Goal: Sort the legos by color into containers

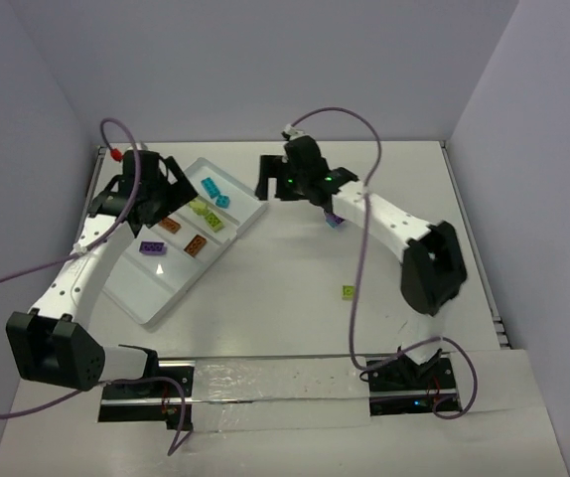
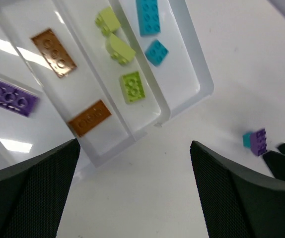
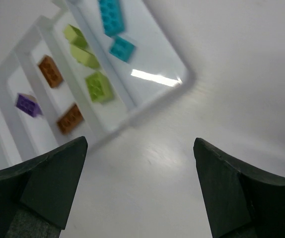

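The tray (image 1: 151, 303) lies slanted toward the far left corner of the surface (image 1: 295, 328), with its colours kept apart. Two teal bricks (image 2: 147, 15) sit in the compartment nearest the far edge, then three lime bricks (image 2: 132, 87), two brown bricks (image 2: 53, 52) and one purple brick (image 2: 9, 95). The left pincer (image 2: 133, 163) hangs wide and empty over the tray. The right pincer (image 3: 140, 148), also wide and empty, hovers beside the tray's far corner, probably spread to drop around a brick. A purple-and-teal pair (image 2: 255, 141) and a lime piece (image 1: 348, 291) lie loose mid-surface.
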You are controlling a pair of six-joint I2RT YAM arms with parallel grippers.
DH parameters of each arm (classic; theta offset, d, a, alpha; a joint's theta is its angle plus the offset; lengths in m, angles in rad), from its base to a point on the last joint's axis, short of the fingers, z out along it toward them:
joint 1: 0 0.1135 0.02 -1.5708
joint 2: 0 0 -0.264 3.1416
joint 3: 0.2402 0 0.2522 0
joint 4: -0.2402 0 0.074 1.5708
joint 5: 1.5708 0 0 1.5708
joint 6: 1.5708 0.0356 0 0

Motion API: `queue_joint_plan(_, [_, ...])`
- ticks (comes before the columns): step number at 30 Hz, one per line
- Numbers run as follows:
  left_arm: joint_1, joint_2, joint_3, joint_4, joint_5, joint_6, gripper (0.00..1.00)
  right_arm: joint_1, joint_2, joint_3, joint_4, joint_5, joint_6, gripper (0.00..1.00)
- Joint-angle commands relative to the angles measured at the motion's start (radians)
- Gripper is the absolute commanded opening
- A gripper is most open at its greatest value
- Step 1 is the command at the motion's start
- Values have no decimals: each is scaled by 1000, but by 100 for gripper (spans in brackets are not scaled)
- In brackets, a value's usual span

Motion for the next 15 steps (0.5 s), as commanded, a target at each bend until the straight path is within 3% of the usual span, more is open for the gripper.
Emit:
queue_joint_plan(1, [-83, 46, 53, 16, 31, 30, 99, -119, -182, -262, -13, 115, -126, 97])
queue_joint_plan(5, [-121, 64, 61, 32, 51, 35, 99, -202, -202, -302, -59, 151, -211, 100])
queue_joint_plan(15, [-178, 99, 101, 14, 31, 28, 99, -232, 46, -124, -182, 203, -366, 98])
